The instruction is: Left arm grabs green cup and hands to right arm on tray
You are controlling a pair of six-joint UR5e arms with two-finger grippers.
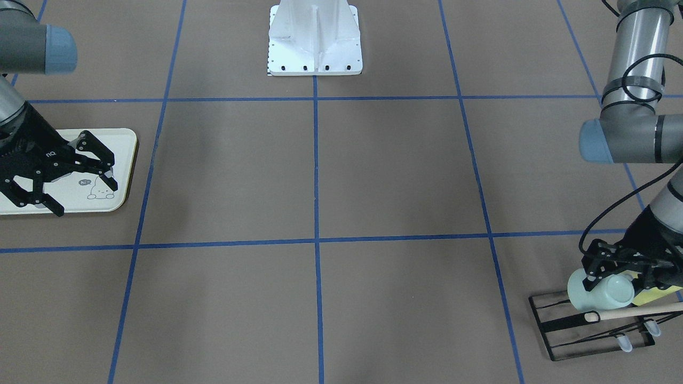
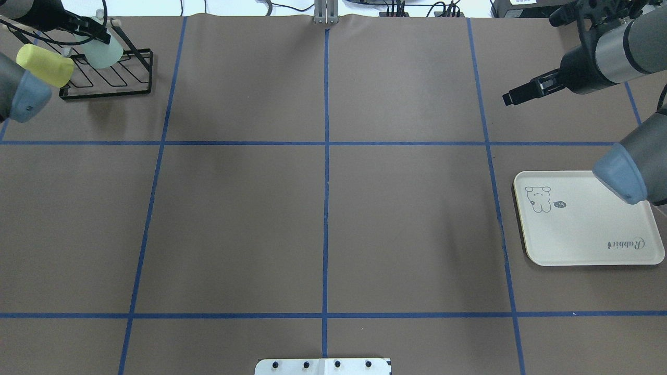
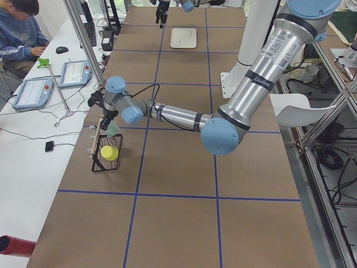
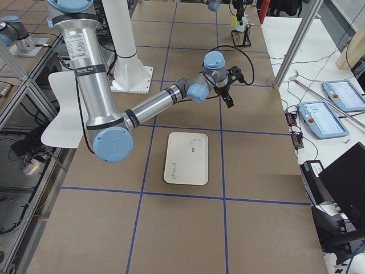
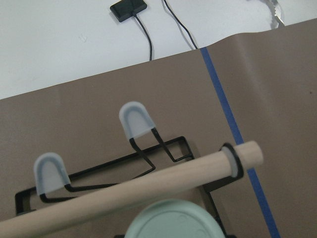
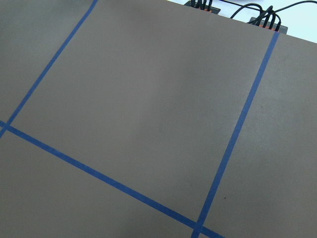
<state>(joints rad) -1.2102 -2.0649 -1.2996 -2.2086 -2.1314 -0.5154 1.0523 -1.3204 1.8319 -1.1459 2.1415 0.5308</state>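
The pale mint-green cup (image 1: 600,293) lies tilted over a black wire rack (image 1: 555,333) at the table's far left corner. It also shows in the overhead view (image 2: 107,52). My left gripper (image 1: 613,274) is shut on the green cup, with fingers either side of it. In the left wrist view the cup's base (image 5: 173,223) sits just before the rack's wooden rod (image 5: 148,186). The cream tray (image 2: 583,234) lies flat at the right. My right gripper (image 1: 82,186) is open and empty, raised in the air beyond the tray (image 1: 120,144).
A yellow-green cup (image 2: 46,65) sits at the rack beside the green one. The rack's capped pegs (image 5: 133,119) point up. The white robot base (image 1: 315,48) stands at the middle of one table edge. An operator (image 3: 19,33) sits past the table's far edge.
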